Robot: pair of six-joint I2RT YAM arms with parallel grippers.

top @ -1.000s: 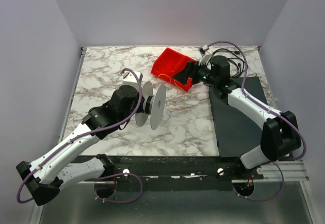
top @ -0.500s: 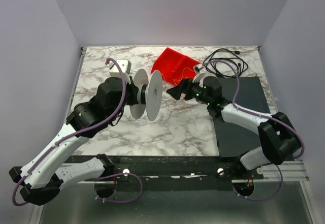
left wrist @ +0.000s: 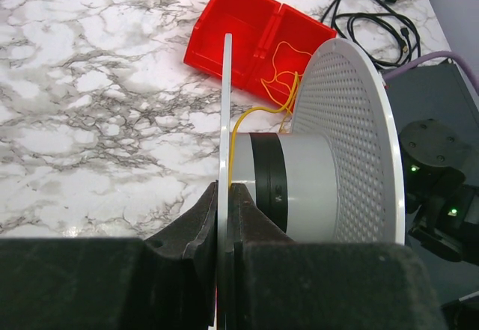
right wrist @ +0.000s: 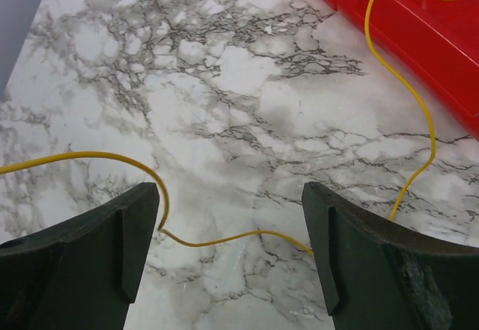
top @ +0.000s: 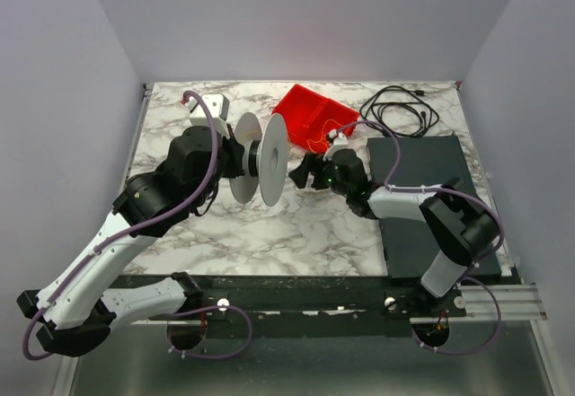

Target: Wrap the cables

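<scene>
My left gripper [top: 237,157] is shut on the thin near flange of a white spool [top: 268,157] and holds it above the table; the wrist view shows the jaws [left wrist: 224,221] clamped on the flange edge. The thin yellow cable [left wrist: 258,110] runs from the spool's hub [left wrist: 299,184] into the red bin [left wrist: 247,34]. My right gripper [top: 302,172] is open, low over the marble just right of the spool. In its wrist view [right wrist: 232,225] the cable [right wrist: 218,240] lies on the table between the fingers, touching neither, and curves back to the bin [right wrist: 419,23].
A black cord coil with plugs [top: 400,109] lies at the back right. A dark mat [top: 422,189] covers the table's right side under the right arm. The red bin [top: 310,116] sits at the back centre. Marble table [top: 296,225].
My right gripper left the red bin and came down and left to the marble beside the spool. My left arm lifted the spool higher.
</scene>
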